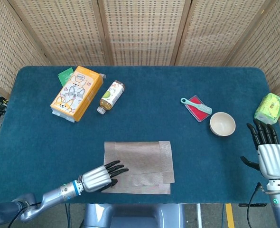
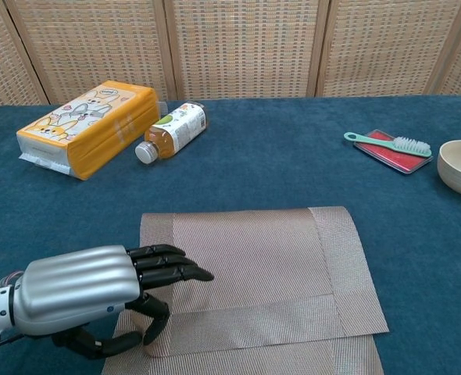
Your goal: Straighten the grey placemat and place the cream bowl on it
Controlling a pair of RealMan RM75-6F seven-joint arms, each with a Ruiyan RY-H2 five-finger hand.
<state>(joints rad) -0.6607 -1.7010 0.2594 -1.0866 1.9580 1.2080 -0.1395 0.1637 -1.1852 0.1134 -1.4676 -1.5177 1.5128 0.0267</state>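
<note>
Nearest, low in the frame, our left hand (image 2: 90, 293) lies over the lower-left corner of the grey placemat (image 1: 140, 159), fingers (image 2: 172, 273) stretched forward across the weave and the thumb hooked down at the mat's near edge. Whether it pinches that edge or only presses on it, we cannot tell. The mat is not flat — a folded layer shows along its near side and right edge, where one rectangle sits offset on another — so we judge the hand is placed there to pull or smooth the fold out, and the straightening is unfinished. The forearm comes in low from the bottom left, almost parallel to the blue table (image 1: 144, 118).

Lower right in the head view, our right hand (image 1: 268, 154) stands upright at the table's edge, fingers extended and apart, holding nothing — presumably waiting its turn for the bowl.

Further up, the cream bowl (image 1: 222, 123) sits upright at right of centre, well apart from the mat, just beside a red pad carrying a green brush (image 1: 196, 105). A green packet (image 1: 270, 108) lies at the right edge. Furthest, upper left, are an orange box (image 1: 77, 92) and a bottle (image 1: 111, 96) on its side.
</note>
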